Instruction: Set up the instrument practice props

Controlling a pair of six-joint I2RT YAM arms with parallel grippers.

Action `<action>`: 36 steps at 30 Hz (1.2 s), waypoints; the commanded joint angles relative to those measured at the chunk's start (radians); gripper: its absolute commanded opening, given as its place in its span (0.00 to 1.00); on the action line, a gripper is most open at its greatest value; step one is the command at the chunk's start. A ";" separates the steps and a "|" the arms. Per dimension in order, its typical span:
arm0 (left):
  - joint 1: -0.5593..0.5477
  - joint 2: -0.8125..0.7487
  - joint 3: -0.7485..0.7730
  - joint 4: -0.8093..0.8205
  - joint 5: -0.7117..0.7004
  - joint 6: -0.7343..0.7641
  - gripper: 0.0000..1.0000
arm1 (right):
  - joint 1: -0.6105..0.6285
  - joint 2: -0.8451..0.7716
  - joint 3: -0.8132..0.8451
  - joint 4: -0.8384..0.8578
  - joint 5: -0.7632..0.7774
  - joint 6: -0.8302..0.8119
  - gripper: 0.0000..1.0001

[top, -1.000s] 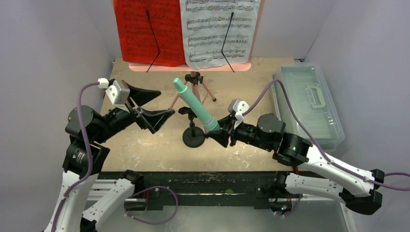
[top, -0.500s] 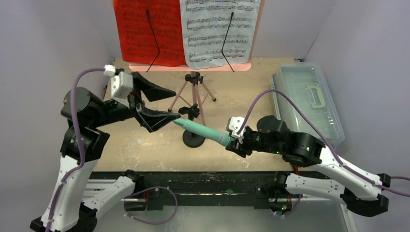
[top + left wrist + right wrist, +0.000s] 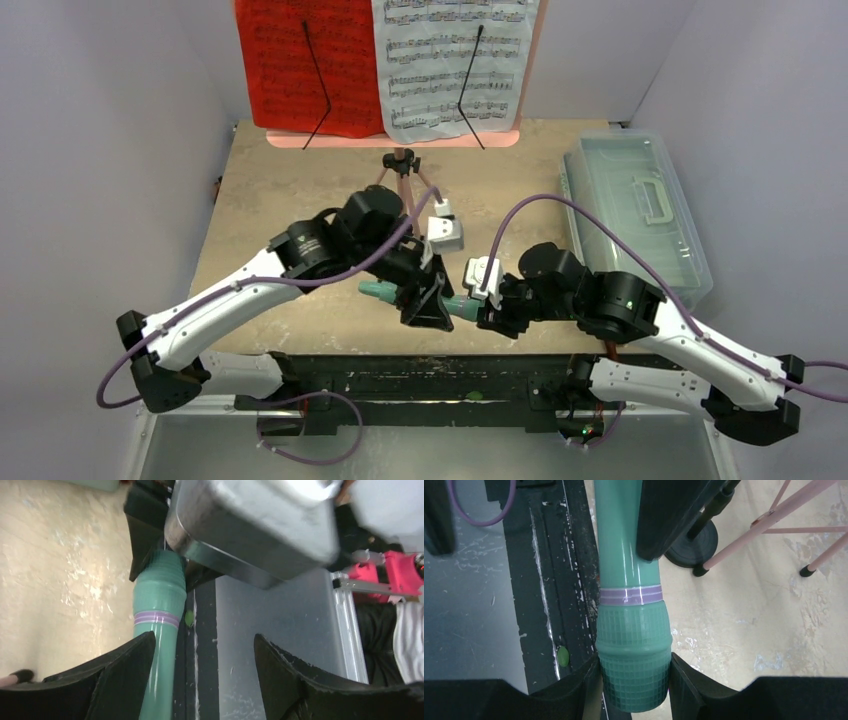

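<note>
The teal tube (image 3: 378,291) lies level above the table's near edge. My right gripper (image 3: 472,308) is shut on its ribbed end (image 3: 634,650). My left gripper (image 3: 425,302) is open, its jaws straddling the tube's shaft (image 3: 156,630), which lies against one finger (image 3: 100,680). The small black round-base stand (image 3: 690,544) stands just beyond the tube; it is hidden by my left arm in the top view. The pink tripod music stand (image 3: 401,163) stands at the back with a red page (image 3: 310,60) and a white page (image 3: 455,60) on it.
A clear plastic lidded box (image 3: 635,215) lies along the table's right side. The pink tripod legs (image 3: 769,522) spread right behind the black stand. The black rail (image 3: 569,555) of the table's near edge runs under the tube.
My left arm has swung from the left side to the centre and its open jaws now straddle the tube. My right gripper has lowered the tube from tilted to level near the front edge.
</note>
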 commanded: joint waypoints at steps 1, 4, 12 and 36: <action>-0.075 0.047 0.049 -0.160 -0.168 0.136 0.72 | 0.001 -0.004 0.053 0.001 -0.028 -0.033 0.00; -0.075 0.074 0.052 -0.200 -0.166 0.189 0.72 | 0.001 -0.016 0.059 -0.009 -0.030 -0.042 0.00; -0.075 0.079 0.004 -0.153 -0.212 0.197 0.73 | 0.001 -0.037 0.060 0.004 -0.072 -0.078 0.00; -0.075 -0.238 -0.245 0.313 -0.347 0.109 0.00 | 0.001 -0.379 -0.407 0.964 0.070 0.515 0.88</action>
